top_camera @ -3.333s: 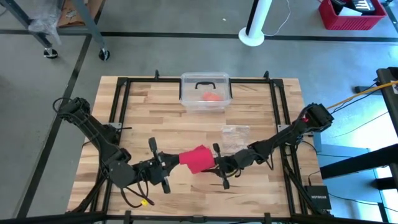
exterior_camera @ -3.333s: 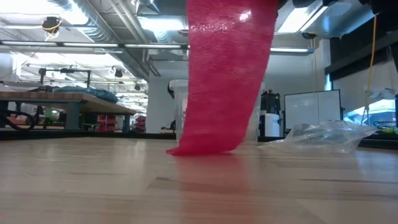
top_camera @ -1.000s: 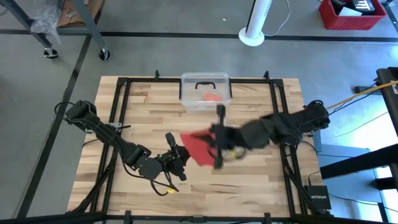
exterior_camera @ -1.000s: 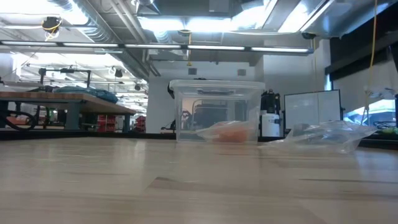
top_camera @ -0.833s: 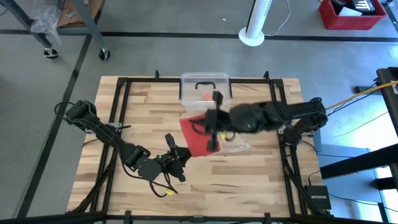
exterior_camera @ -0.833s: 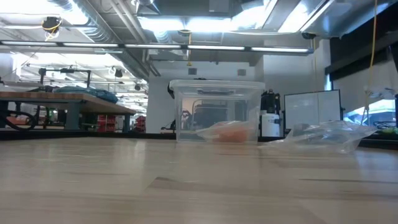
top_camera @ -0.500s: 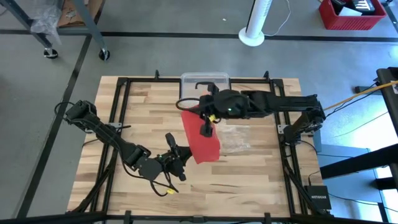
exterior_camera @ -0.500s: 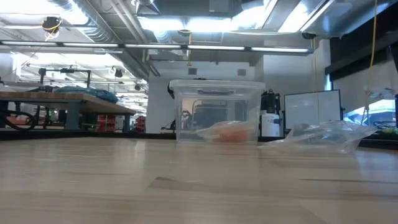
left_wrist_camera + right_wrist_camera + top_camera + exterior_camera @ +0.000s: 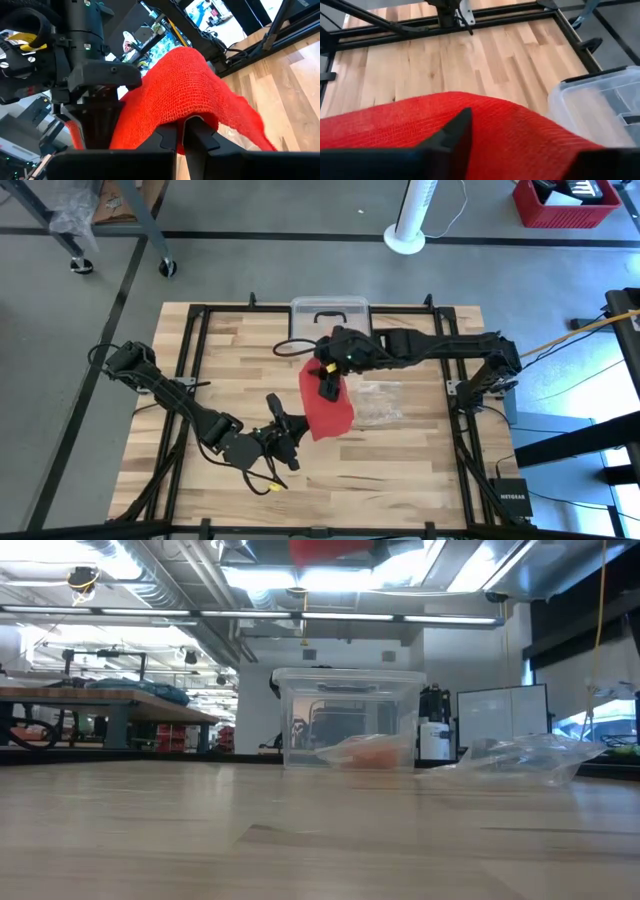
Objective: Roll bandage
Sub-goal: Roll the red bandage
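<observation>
The left gripper (image 9: 284, 432) is pinched tight on one end of the bandage (image 9: 327, 402), its two dark fingers (image 9: 199, 134) meeting over the cloth. The right gripper (image 9: 327, 383) sits against the bandage's upper end beside the plastic box (image 9: 330, 313); whether it grips the cloth cannot be told. The bandage is a bright red, coarse-woven band, matte and soft, stretched above the middle of the wooden table (image 9: 420, 450). A crinkly clear bag (image 9: 380, 402) lies just beside it.
</observation>
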